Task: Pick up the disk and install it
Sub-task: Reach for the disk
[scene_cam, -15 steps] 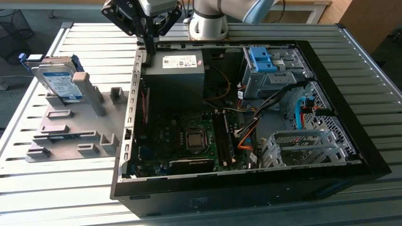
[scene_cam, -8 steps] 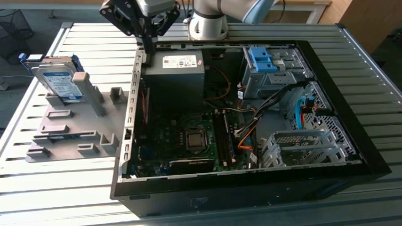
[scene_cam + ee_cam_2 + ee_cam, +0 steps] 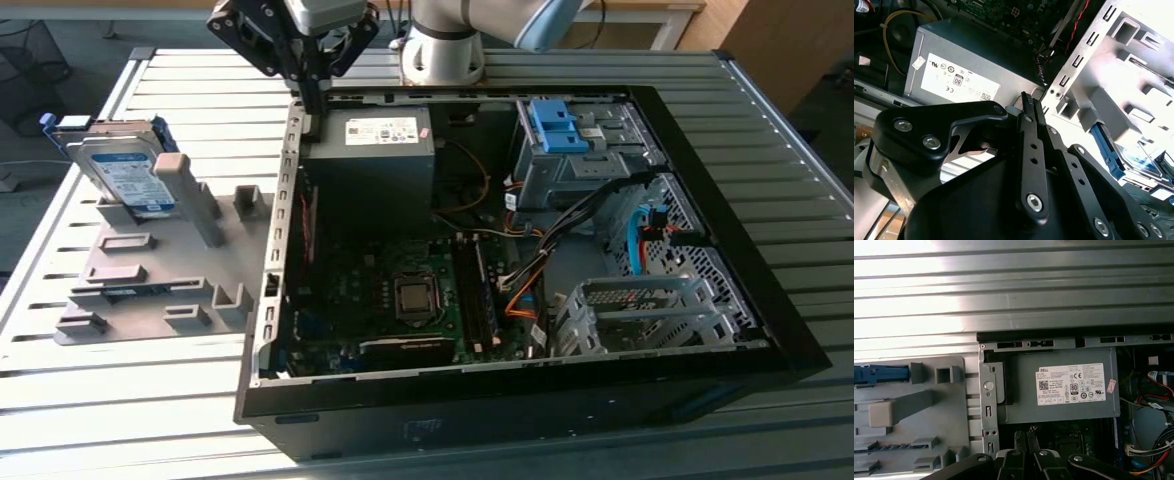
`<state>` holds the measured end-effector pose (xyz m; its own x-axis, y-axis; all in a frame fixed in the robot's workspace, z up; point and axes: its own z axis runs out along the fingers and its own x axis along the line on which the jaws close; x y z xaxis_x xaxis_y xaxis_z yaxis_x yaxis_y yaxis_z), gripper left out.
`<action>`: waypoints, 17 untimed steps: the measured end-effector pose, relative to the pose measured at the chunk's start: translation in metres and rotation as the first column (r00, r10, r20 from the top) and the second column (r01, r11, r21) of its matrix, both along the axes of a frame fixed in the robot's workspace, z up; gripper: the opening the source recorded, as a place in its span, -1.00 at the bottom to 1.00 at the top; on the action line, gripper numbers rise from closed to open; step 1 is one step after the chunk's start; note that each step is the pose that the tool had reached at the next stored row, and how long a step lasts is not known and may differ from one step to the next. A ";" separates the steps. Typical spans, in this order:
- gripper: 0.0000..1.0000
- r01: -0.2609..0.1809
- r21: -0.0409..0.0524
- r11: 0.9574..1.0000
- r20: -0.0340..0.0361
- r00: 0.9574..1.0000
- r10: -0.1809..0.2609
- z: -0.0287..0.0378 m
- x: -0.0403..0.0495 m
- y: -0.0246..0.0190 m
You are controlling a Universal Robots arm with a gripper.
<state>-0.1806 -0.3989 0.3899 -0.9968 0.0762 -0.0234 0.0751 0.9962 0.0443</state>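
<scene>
Black open computer case (image 3: 534,420) sits nearest in the exterior view, its wall on the exterior view's left just beside a grey fixture (image 3: 147,270). At that fixture's far end the silver, blue-bracketed disk (image 3: 127,175) stands tilted, white-and-blue label showing. Clenched and empty, the pincer (image 3: 318,100) hangs over that wall's far end. Second wrist view: pincer (image 3: 1028,102) near a grey metal power-supply box (image 3: 964,60), disk (image 3: 1141,161) apart. First wrist view: bare slatted counter (image 3: 1014,285) beyond the case's edge.

Arm (image 3: 445,35): pale grey column with a blue-capped joint, rising just behind the gripper.
Gripper (image 3: 316,100): black, pointing downward.
Fingers (image 3: 1030,145): pressed together, gripping nothing.
</scene>
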 end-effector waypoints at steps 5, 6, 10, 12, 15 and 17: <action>-0.69 0.000 0.000 1.000 0.000 1.000 0.000 -0.0001 -0.0017 0.0000; -0.69 0.000 0.000 1.000 0.000 1.000 0.000 -0.0001 -0.0021 0.0000; -0.69 0.000 0.000 1.000 0.000 1.000 0.000 -0.0003 -0.0035 0.0000; -0.69 0.000 0.000 1.000 0.000 1.000 0.000 -0.0003 -0.0043 0.0000; -0.69 0.000 0.000 1.000 0.000 1.000 0.000 -0.0004 -0.0055 0.0000; -0.69 0.000 0.000 1.000 0.000 1.000 0.000 -0.0005 -0.0064 0.0000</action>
